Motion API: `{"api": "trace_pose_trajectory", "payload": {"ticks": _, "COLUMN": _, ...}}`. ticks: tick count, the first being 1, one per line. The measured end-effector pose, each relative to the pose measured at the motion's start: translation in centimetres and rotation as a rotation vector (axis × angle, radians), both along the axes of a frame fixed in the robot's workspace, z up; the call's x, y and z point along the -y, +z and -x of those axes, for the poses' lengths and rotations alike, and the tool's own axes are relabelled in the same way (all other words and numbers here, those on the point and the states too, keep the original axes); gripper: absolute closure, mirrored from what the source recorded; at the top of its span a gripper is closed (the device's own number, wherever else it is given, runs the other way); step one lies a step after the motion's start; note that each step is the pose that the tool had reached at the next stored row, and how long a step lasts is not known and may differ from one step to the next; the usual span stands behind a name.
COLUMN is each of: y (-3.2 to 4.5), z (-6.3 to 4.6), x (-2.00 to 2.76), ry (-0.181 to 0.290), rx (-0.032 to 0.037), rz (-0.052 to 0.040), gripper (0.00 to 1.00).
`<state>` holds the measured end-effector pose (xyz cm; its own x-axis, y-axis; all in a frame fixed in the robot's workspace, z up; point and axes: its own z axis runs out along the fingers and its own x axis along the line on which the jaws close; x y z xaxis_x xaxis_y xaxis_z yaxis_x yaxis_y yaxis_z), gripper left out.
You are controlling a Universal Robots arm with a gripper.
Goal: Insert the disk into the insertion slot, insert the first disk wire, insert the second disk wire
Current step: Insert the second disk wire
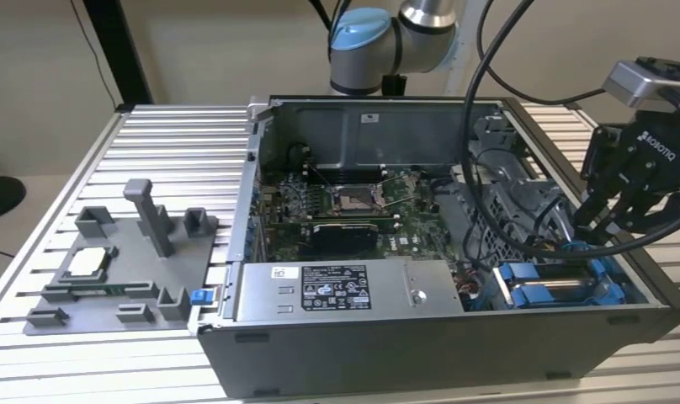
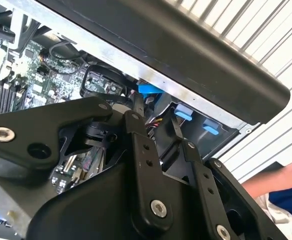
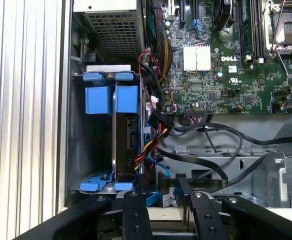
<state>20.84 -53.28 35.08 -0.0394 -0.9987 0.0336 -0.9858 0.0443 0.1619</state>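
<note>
In the first wrist view the disk point(image 3: 124, 145) shows just a thin edge inside the insertion slot point(image 3: 81, 145), label face hidden, while black cables point(image 1: 471, 118) cover part of that slot in the exterior view, the gripper point(image 1: 609, 223) runs off that view's right edge, and a person's arm point(image 2: 273, 181) is clipped at the second wrist view's corner.

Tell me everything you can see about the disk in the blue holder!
The disk is a flat grey metal slab seen edge-on in the first wrist view, standing inside the insertion slot. Bright blue plastic clips grip both its ends. Red, yellow and black wires run beside it; whether any is plugged in is hidden. The gripper is close to one end.
</note>
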Motion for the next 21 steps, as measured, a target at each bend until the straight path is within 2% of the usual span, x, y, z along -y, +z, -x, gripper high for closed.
{"api": "trace_pose_trajectory", "payload": {"ticks": 1, "y": 0.0, "z": 0.0, "x": 0.0, "ry": 0.0, "rx": 0.0, "rz": 0.0, "gripper": 0.0}}
{"api": "trace_pose_trajectory", "payload": {"ticks": 2, "y": 0.0, "z": 0.0, "x": 0.0, "ry": 0.0, "rx": 0.0, "rz": 0.0, "gripper": 1.0}}
{"api": "trace_pose_trajectory", "payload": {"ticks": 9, "y": 0.05, "z": 0.0, "x": 0.0, "ry": 0.0, "rx": -0.0001, "rz": 0.0005, "gripper": 1.0}}
{"api": "trace_pose_trajectory", "payload": {"ticks": 18, "y": 0.24, "z": 0.0, "x": -0.01, "ry": 0.0, "rx": -0.0005, "rz": 0.0057, "gripper": 1.0}}
{"api": "trace_pose_trajectory", "payload": {"ticks": 21, "y": 0.29, "z": 0.35, "x": 0.01, "ry": 0.0, "rx": -0.0003, "rz": 0.0056, "gripper": 1.0}}
